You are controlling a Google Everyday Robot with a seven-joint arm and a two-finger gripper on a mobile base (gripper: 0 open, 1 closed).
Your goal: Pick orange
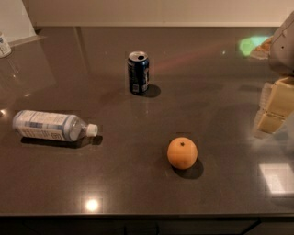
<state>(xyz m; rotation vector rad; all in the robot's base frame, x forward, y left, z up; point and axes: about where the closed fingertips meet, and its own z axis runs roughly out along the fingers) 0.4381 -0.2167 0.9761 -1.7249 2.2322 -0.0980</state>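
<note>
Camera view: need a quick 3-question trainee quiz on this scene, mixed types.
1. True or false: the bottle lies on its side.
2. Where is the claw relative to the orange? A) apart from it, near the picture's right edge B) gripping it C) directly above it
3. Fill in: the blue thing standing upright beyond the orange is the ___.
Key: 1 true; 2 A; 3 can.

Probably a kitchen or break room: a glossy dark counter (220, 92) below a pale wall (161, 11) carries a soda can (138, 72), water bottle (50, 125) and orange (182, 153). The gripper (272, 112) hangs at the frame's right edge.
</note>
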